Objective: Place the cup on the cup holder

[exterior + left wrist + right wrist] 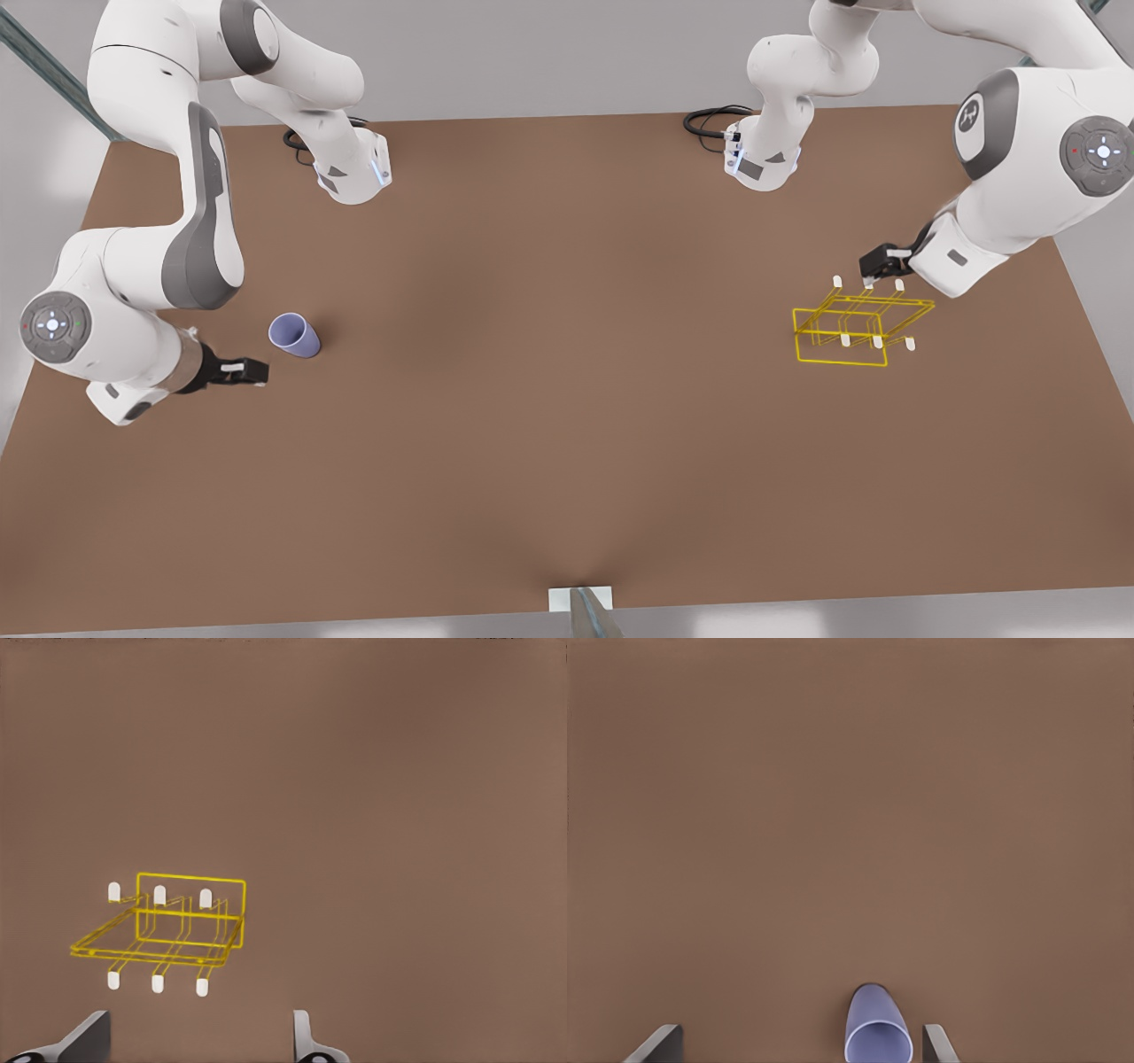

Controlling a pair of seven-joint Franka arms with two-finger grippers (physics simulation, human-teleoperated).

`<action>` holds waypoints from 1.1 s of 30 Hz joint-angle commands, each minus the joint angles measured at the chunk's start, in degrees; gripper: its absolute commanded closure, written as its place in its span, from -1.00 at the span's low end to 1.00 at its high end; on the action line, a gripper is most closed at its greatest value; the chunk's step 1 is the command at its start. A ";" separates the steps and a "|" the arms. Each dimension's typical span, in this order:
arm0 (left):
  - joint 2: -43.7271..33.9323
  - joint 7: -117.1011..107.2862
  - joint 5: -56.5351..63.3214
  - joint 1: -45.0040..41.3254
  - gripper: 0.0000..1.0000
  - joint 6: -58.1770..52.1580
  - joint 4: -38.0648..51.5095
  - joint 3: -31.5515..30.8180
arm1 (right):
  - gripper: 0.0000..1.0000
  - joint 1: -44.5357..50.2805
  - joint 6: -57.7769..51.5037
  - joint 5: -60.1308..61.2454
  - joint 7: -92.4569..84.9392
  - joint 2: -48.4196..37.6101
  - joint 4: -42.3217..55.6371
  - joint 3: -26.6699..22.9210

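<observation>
Standing upright on its base, mouth up, the small pale lavender-blue tumbler, the cup point(295, 336), sits alone on the brown tabletop point(549, 372) at the front view's left, well apart from the rack. You have one cup to move, and nothing touches it yet.

Your right gripper point(252, 371) hangs just beside the cup. In the right wrist view the cup point(877, 1038) sits between the two dark fingers point(657, 1045), which are spread wide and hold nothing. My read: you're lined up for a grasp, with the spread already wider than the cup.

Across the table at the front view's right sits the thin yellow wire rack, the cup holder point(842, 332), one box-shaped open frame. From the left wrist view you can count six short white-tipped pegs on the cup holder point(190, 912), three along each long side.

Your left gripper point(873, 266) hovers just by the rack's far edge; in its wrist view the fingers point(306, 1041) stand parted and empty. That arm waits, perhaps there to watch or steady the rack.

Two arms, two parted grippers, one cup, one holder. The carry across the table is all ahead of you.
</observation>
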 commanded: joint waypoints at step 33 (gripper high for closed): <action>1.80 -0.64 -1.22 0.61 -1.00 -0.15 -2.17 0.11 | -1.00 -6.32 19.61 3.70 -9.49 -12.53 -44.62 5.53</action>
